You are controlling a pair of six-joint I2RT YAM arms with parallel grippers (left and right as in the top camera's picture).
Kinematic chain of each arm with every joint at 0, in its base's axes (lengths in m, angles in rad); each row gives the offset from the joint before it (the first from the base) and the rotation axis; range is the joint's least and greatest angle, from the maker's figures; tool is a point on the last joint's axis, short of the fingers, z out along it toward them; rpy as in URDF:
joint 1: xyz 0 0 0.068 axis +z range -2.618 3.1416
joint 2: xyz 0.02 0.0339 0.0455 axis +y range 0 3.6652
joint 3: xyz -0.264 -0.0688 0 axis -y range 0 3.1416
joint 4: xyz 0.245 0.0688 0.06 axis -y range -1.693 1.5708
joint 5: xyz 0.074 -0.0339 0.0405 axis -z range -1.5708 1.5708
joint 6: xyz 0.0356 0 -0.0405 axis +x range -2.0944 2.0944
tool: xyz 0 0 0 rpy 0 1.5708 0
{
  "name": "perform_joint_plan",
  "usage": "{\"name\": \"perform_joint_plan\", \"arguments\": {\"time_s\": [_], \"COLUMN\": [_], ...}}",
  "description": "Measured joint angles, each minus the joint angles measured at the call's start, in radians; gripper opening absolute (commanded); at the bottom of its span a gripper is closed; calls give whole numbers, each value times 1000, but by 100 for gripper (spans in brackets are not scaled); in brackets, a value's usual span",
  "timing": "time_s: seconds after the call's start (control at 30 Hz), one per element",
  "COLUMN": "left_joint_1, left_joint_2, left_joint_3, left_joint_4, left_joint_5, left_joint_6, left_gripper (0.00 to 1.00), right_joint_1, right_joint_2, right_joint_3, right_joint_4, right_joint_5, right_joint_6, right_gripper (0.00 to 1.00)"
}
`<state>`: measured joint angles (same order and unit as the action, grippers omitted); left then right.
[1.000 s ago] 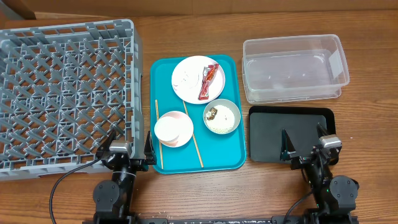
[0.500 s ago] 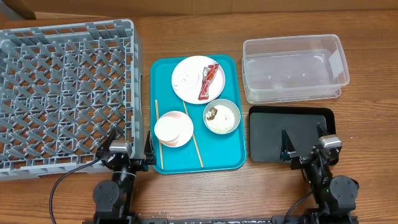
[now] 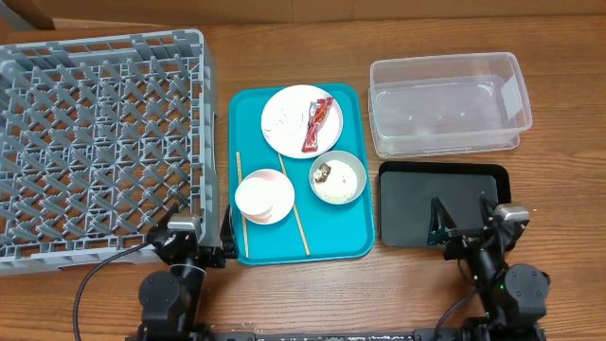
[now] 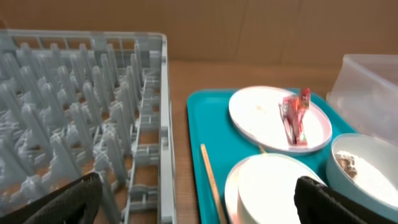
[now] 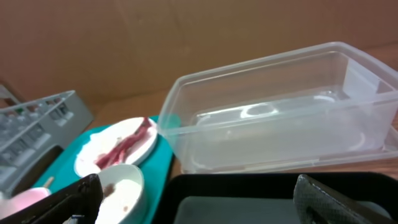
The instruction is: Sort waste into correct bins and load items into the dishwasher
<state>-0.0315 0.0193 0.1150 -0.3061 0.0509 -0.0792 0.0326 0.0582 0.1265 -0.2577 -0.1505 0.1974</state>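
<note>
On the teal tray (image 3: 352,223) a white plate (image 3: 289,120) carries the red wrapper (image 3: 318,123). The grey-green bowl (image 3: 337,177) holds rice and a brown lump. The white cup (image 3: 264,198) sits in the pink bowl, between two chopsticks (image 3: 297,220). I cannot tell the tissue from the white plate. The grey rack (image 3: 104,142) is on the left, and the clear tub (image 3: 447,104) and black tray (image 3: 412,204) are on the right. My left gripper (image 3: 199,227) (image 4: 196,211) is open, between the rack and the teal tray. My right gripper (image 3: 464,218) (image 5: 199,208) is open over the black tray's near edge.
A brown cardboard wall stands behind the table. Bare wood shows between the rack, the teal tray and the tub. The table's front edge is just behind both arm bases.
Both arms have shifted very slightly; the right gripper is a touch further right. Nothing on the table has moved.
</note>
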Motion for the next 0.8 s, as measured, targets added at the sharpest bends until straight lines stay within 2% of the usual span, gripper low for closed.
{"name": "perform_joint_plan", "arguments": {"time_s": [0.2, 0.4, 0.5, 0.53, 0.6, 0.8], "left_joint_1": [0, 0, 0, 0, 0, 0], "left_joint_2": [132, 383, 541, 614, 688, 879], "left_joint_3": [208, 458, 637, 720, 797, 912], "left_joint_4": [-232, -393, -502, -559, -665, -795], "left_joint_5": [3, 19, 32, 27, 18, 8], "left_joint_6": [-1, -29, -52, -58, -64, -72], "left_gripper": [100, 100, 100, 100, 100, 100], "right_joint_1": [0, 0, 8, 27, 58, 207], "right_joint_2": [210, 565, 759, 874, 973, 1282], "right_joint_3": [221, 514, 713, 827, 936, 1263], "right_joint_4": [-90, -199, -327, -386, -480, -724], "right_joint_5": [-46, -140, -186, -207, -214, -231], "right_joint_6": [27, 35, 38, 37, 36, -31], "right_gripper": [100, 100, 100, 100, 100, 100]}}
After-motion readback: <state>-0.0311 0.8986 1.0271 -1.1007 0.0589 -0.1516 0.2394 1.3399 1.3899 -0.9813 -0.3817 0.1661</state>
